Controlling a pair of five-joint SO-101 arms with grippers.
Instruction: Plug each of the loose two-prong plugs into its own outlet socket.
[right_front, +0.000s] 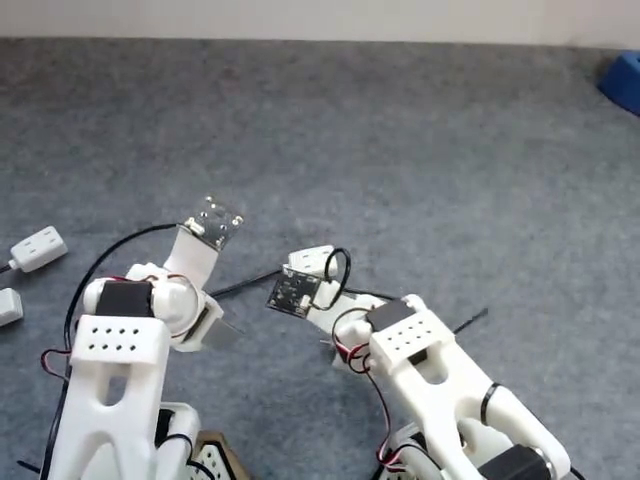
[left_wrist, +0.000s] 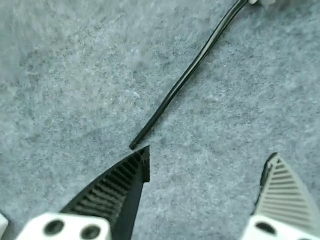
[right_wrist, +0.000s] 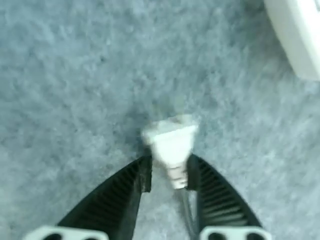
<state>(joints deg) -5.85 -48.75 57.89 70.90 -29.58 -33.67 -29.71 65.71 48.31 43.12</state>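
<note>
Two robot arms (right_front: 110, 370) are standing at the frame's bottom, two white outlet sockets (right_front: 38, 248) are lying at its left edge, one white plug (right_wrist: 170, 142) is showing, and one blue object (right_front: 622, 82) is sitting upper right.

High camera steeply down over the carpet (right_front: 400, 130); wrist cameras close above it.

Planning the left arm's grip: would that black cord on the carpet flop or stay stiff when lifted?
Probably floppy: the black cord is thin and bends slightly along the carpet. Likely light, so it should lift easily. Its smooth round jacket could slip from the open left gripper.
</note>
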